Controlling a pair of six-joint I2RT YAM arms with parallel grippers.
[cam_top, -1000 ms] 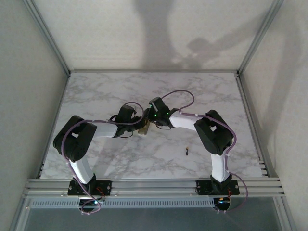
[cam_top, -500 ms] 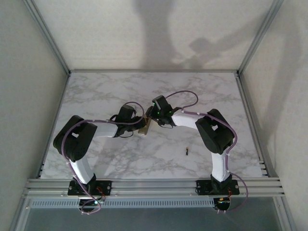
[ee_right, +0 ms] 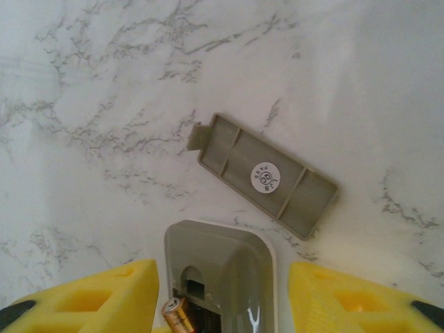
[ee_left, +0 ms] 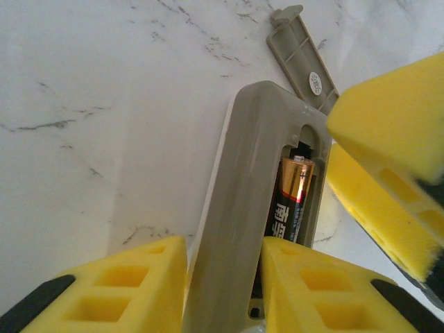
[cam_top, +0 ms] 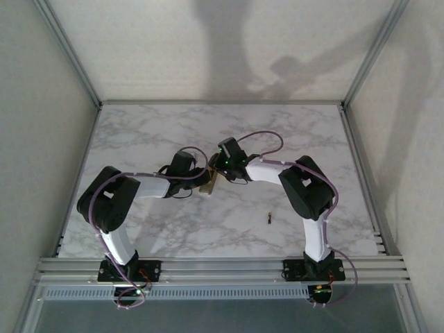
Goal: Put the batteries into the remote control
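The remote control lies back up, its tan battery bay open, and my left gripper has one finger at a long side and the other over the bay. One battery, dark with a copper end, sits in the bay. My right gripper is open and straddles the remote's end, with a small gap at each side. The battery's tip shows close to its left finger. In the top view both grippers meet over the remote. A second battery lies on the table to the right.
The loose tan battery cover lies inside up on the marble table just beyond the remote's end, also seen in the left wrist view. The right gripper's yellow fingers hang close over the bay.
The right wrist has shifted slightly over the remote. The left arm and the remote have stayed put.
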